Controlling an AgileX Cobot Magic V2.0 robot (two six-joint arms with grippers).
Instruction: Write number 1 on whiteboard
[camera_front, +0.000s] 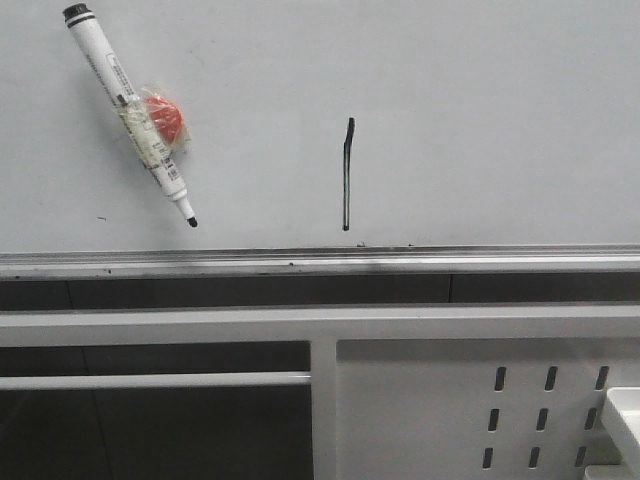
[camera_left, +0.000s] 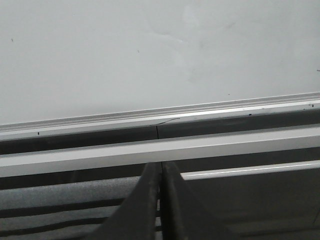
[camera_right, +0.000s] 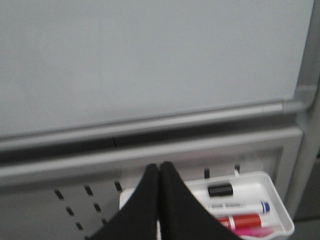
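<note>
The whiteboard (camera_front: 480, 120) fills the upper front view, with a silver tray rail (camera_front: 320, 262) along its lower edge. The number 1 (camera_front: 347, 175), a thin black vertical stroke with a small tick at its top, stands near the board's middle. A white marker pen (camera_front: 130, 110) with a red ball (camera_front: 165, 118) taped on hangs tilted on the board at the upper left, tip down. My left gripper (camera_left: 161, 167) is shut and empty, below the rail (camera_left: 160, 116). My right gripper (camera_right: 159, 167) is shut and empty, in front of a slotted panel. Neither gripper shows in the front view.
A white metal panel with slotted holes (camera_front: 450, 410) sits below the board at the right. A white tray (camera_right: 270, 200) hangs on it, holding a white marker, a red marker and a black cap. A white crossbar (camera_front: 150, 381) runs at the lower left.
</note>
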